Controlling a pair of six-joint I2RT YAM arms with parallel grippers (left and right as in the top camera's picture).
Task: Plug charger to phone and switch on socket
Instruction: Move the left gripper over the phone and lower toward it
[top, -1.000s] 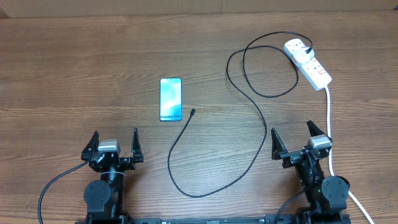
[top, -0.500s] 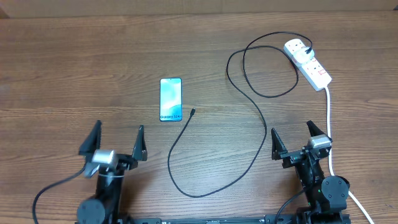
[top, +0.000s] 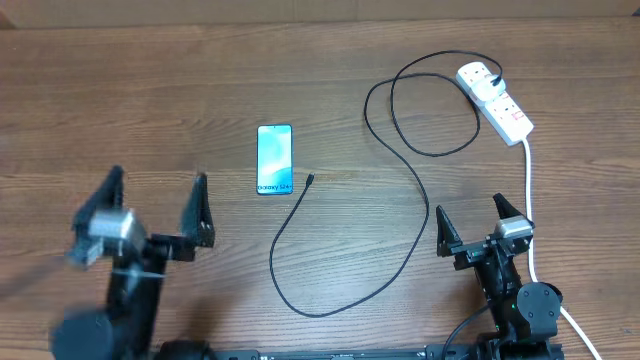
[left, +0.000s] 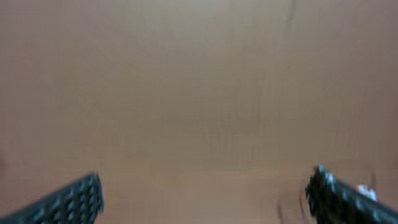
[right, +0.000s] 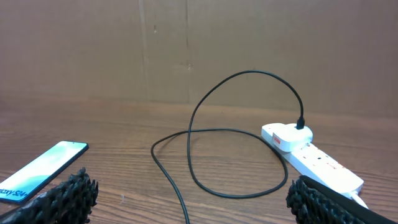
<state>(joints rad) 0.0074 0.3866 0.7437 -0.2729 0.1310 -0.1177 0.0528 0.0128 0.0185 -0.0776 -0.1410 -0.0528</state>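
The phone (top: 275, 159) lies flat on the wooden table with its light-blue screen up; it also shows at the left of the right wrist view (right: 38, 170). The charger cable (top: 420, 205) runs from the socket in loops to its connector tip (top: 311, 180) just right of the phone; its loops show in the right wrist view (right: 205, 134). The white socket (top: 495, 100) lies at the far right, also in the right wrist view (right: 311, 152). My left gripper (top: 155, 215) is open, raised, left of the phone. My right gripper (top: 470, 222) is open and empty near the front.
A thick white cord (top: 530, 210) runs from the socket down past the right arm to the front edge. The left wrist view is blurred and shows only brown surface between the open fingers (left: 205, 193).
My left arm has lifted and swung left and toward the far side, its gripper still open. The right arm, phone, cable and socket have not moved.
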